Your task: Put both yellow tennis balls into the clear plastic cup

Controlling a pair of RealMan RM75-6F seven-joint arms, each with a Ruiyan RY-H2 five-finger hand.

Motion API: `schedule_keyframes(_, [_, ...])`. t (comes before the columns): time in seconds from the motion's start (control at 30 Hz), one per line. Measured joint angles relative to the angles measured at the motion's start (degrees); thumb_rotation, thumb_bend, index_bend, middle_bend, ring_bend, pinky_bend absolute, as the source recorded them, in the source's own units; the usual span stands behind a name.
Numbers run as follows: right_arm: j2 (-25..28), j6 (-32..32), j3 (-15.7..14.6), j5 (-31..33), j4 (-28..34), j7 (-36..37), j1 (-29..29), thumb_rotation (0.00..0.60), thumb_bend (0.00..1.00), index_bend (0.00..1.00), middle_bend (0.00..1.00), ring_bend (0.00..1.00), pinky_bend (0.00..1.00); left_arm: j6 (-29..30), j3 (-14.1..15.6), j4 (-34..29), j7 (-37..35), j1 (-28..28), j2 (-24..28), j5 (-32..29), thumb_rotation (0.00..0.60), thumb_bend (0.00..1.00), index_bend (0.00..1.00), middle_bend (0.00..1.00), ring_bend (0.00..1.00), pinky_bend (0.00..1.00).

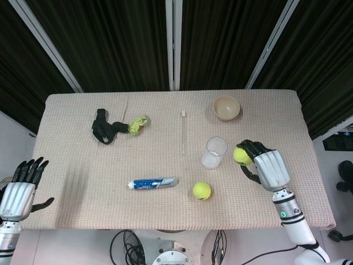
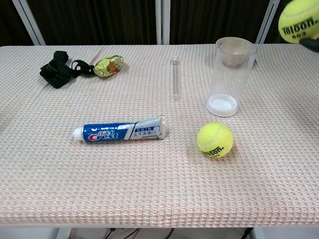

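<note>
Within right robot hand [image 1: 263, 167]: fuzzy yellow tennis ball [image 1: 241, 155], fingers wrapped around it, raised off surface [image 1: 83, 165]. Just left: upright clear plastic cup [image 1: 214, 152]. Nearer, lower left: second yellow tennis ball [image 1: 202, 190].

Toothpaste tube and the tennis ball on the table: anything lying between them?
No. In the chest view only bare tablecloth separates the toothpaste tube from the tennis ball.

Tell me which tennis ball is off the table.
The tennis ball gripped by the right hand, raised beside the clear cup. The other ball lies on the cloth near the toothpaste.
</note>
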State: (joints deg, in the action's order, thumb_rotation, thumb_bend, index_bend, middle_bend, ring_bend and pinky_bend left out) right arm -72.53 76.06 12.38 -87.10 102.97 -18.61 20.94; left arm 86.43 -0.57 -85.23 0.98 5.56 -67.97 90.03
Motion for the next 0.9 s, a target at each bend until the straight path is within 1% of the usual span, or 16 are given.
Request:
schedule_keyframes(0.1, [-0.02, -2.42, 2.56, 3.29, 0.49, -2.02, 2.62, 0.600, 0.39, 0.78, 0.57, 0.55, 0.75, -0.13, -0.08, 0.14, -0.11, 0.06, -0.07, -0.25, 0.600, 0.07, 0.04, 0.00, 0.00, 0.00])
schedule_keyframes(0.2, [-0.16, -5.97, 3.84, 6.87, 0.48, -4.64, 5.44, 0.600, 0.39, 0.74, 0.53, 0.53, 0.73, -0.05, -0.23, 0.33, -0.51, 0.07, -0.07, -0.39, 0.600, 0.07, 0.04, 0.00, 0.00, 0.00])
schedule_keyframes(0.33, [-0.92, -10.62, 5.07, 10.80, -0.02, -6.77, 9.51, 0.600, 0.37, 0.69, 0.50, 0.50, 0.72, 0.00, -0.42, 0.47, 0.18, 0.00, -0.07, -0.82, 0.600, 0.07, 0.04, 0.00, 0.00, 0.00])
schedule_keyframes(0.4, [-1.50, -12.53, 5.33, 12.74, -0.27, -7.51, 11.22, 0.600, 0.35, 0.67, 0.49, 0.48, 0.71, 0.04, -0.52, 0.41, 0.57, -0.04, -0.07, -1.04, 0.600, 0.07, 0.04, 0.00, 0.00, 0.00])
schedule_keyframes(0.5, [-2.03, -14.42, 5.34, 14.93, -0.37, -8.22, 12.76, 0.600, 0.33, 0.60, 0.47, 0.47, 0.71, -0.15, -0.60, 0.40, 0.27, -0.02, 0.08, -1.30, 0.600, 0.07, 0.04, 0.00, 0.00, 0.00])
schedule_keyframes(0.53, [-2.07, -14.85, 5.26, 15.46, -0.33, -8.34, 13.08, 0.600, 0.32, 0.57, 0.45, 0.45, 0.69, -0.23, -0.62, 0.41, 0.21, 0.01, 0.11, -1.35, 0.600, 0.07, 0.04, 0.00, 0.00, 0.00])
schedule_keyframes(0.6, [-1.97, -15.76, 4.91, 16.36, -0.26, -8.54, 13.74, 0.600, 0.27, 0.43, 0.39, 0.35, 0.59, -0.32, -0.65, 0.54, 0.31, 0.07, 0.09, -1.38, 0.600, 0.07, 0.04, 0.00, 0.00, 0.00])
schedule_keyframes(0.7, [-1.52, -16.42, 4.33, 16.61, -0.45, -8.32, 14.35, 0.600, 0.21, 0.27, 0.28, 0.21, 0.45, -0.33, -0.69, 0.92, 0.95, 0.18, -0.14, -1.29, 0.600, 0.07, 0.04, 0.00, 0.00, 0.00])
schedule_keyframes(0.77, [-1.40, -16.44, 4.26, 16.63, -0.52, -7.56, 14.47, 0.600, 0.20, 0.20, 0.22, 0.14, 0.40, -0.32, -0.72, 0.98, 0.77, 0.25, -0.20, -1.23, 0.600, 0.07, 0.04, 0.00, 0.00, 0.00])
schedule_keyframes(0.87, [-1.05, -16.33, 4.15, 16.42, -0.54, -5.81, 14.67, 0.600, 0.19, 0.12, 0.17, 0.09, 0.34, -0.31, -0.76, 1.00, 0.48, 0.30, -0.19, -1.22, 0.600, 0.07, 0.04, 0.00, 0.00, 0.00])
schedule_keyframes(0.9, [-0.91, -16.08, 4.10, 16.11, -0.55, -5.14, 14.72, 0.600, 0.19, 0.11, 0.17, 0.08, 0.34, -0.34, -0.75, 0.98, 0.41, 0.30, -0.18, -1.23, 0.600, 0.07, 0.04, 0.00, 0.00, 0.00])
